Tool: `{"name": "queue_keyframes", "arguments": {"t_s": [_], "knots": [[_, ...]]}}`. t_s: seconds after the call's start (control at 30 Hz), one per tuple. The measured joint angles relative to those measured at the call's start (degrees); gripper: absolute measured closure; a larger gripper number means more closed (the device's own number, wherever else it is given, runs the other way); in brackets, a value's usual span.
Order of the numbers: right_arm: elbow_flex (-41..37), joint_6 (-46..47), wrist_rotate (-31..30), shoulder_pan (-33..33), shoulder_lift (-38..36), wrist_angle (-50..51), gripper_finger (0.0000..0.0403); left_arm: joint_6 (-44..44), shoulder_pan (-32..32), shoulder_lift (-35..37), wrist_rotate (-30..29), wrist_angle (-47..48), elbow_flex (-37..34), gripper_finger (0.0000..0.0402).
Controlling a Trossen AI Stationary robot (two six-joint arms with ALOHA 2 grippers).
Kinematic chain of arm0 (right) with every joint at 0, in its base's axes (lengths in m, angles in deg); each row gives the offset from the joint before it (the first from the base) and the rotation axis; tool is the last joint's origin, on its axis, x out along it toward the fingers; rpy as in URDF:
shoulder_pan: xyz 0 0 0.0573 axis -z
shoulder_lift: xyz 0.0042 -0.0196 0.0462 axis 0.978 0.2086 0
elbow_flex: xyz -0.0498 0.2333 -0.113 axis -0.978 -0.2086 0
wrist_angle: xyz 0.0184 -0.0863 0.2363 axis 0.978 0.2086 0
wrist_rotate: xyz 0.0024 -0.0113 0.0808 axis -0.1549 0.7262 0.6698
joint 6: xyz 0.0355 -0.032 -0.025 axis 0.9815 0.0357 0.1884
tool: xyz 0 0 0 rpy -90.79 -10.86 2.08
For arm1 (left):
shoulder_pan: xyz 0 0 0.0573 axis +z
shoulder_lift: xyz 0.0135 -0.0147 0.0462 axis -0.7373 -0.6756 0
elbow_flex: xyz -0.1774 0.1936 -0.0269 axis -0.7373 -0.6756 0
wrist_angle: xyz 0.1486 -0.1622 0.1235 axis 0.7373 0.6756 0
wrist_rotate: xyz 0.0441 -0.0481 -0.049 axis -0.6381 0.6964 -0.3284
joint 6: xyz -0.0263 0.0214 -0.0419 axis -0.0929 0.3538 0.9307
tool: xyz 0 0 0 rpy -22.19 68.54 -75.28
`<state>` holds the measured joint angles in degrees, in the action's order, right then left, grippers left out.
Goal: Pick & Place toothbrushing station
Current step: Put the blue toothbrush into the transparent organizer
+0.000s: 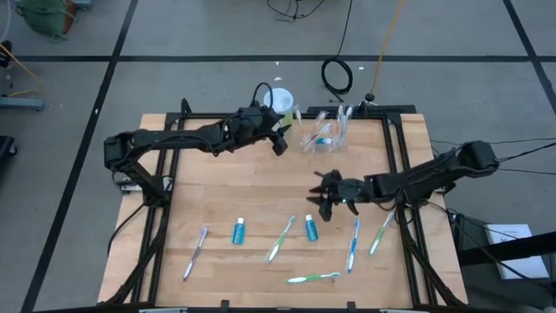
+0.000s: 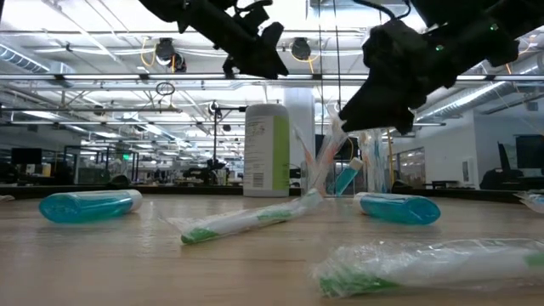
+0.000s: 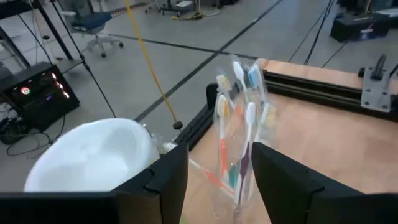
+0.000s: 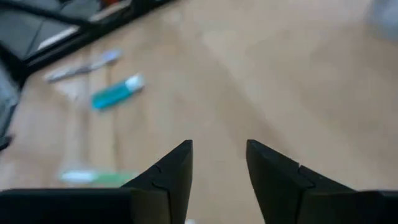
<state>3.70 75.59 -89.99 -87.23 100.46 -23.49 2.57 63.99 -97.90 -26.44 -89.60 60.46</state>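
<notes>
The toothbrushing station (image 1: 323,130) is a clear plastic holder standing on its base near the table's far edge, with several toothbrushes upright in it (image 3: 239,124). My left gripper (image 1: 280,141) hovers just to its left, raised above the table. It is open, with nothing between its fingers (image 3: 214,180). My right gripper (image 1: 320,198) hangs over the middle of the table, nearer than the holder. It is also open, with only bare wood between its fingers (image 4: 219,168).
A white bottle (image 1: 280,98) stands at the far edge beside the holder. Several wrapped toothbrushes (image 1: 281,239) (image 1: 354,245) (image 1: 313,278) and two small bottles of blue liquid lie along the near half. Black rails (image 1: 395,165) border the table's sides.
</notes>
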Motion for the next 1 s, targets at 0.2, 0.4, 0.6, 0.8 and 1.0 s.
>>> {"name": "queue_keyframes", "arguments": {"t_s": [0.2,0.4,0.6,0.8,1.0], "knots": [[0.5,10.4,6.4,-3.2,2.1,3.6,0.0281,0.1,0.0,-0.4,0.0,2.8,0.0,0.0224],[0.5,23.0,7.5,-5.4,-2.5,17.5,0.0282,0.2,-0.5,0.2,0.1,8.0,0.0,0.0224],[0.6,38.0,8.0,-7.3,-11.3,35.6,0.0282,0.4,-0.5,0.8,0.2,9.8,-0.1,0.0224],[0.5,53.6,18.0,-10.3,-16.1,45.7,0.0282,0.7,-0.4,1.4,0.2,12.2,0.0,0.0224],[0.5,65.9,30.2,-14.1,-14.9,47.7,0.0282,0.5,-0.4,1.4,0.2,12.6,0.0,0.0224]]}}
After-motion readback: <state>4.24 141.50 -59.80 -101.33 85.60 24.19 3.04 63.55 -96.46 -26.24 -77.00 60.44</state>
